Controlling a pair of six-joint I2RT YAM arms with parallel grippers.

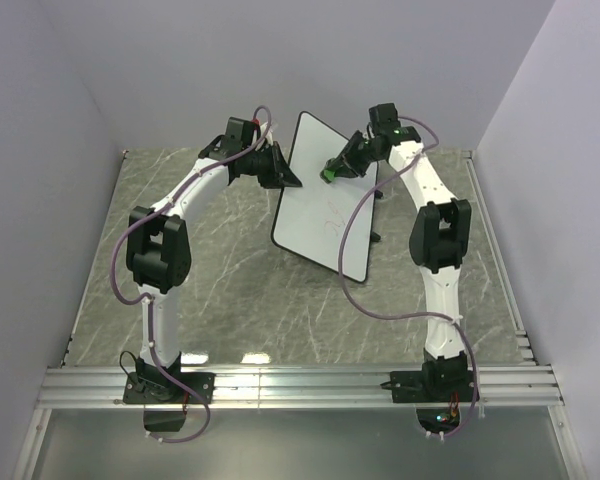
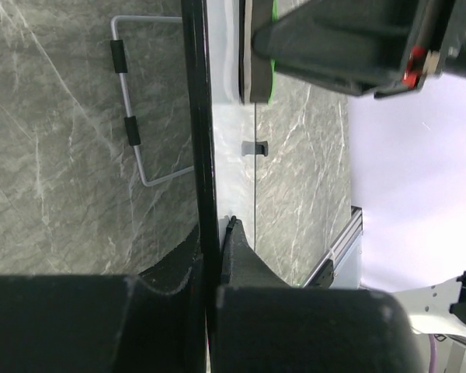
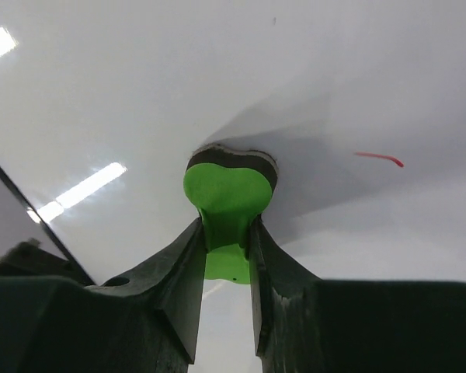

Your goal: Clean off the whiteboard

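The whiteboard (image 1: pixel 325 205) stands tilted on the marble table, white with a thin black rim and faint pen marks near its middle. My left gripper (image 1: pixel 288 178) is shut on its left edge; the left wrist view shows the black rim (image 2: pixel 198 116) running down between the fingers (image 2: pixel 248 260). My right gripper (image 1: pixel 332 170) is shut on the small green eraser (image 3: pixel 227 194), whose dark felt face presses against the board's white surface (image 3: pixel 140 93) near the top. A short red pen stroke (image 3: pixel 379 158) lies to the right of the eraser.
A wire stand (image 2: pixel 132 116) with black sleeves sticks out behind the board. Grey walls close in the table on three sides. An aluminium rail (image 1: pixel 300 385) with both arm bases runs along the near edge.
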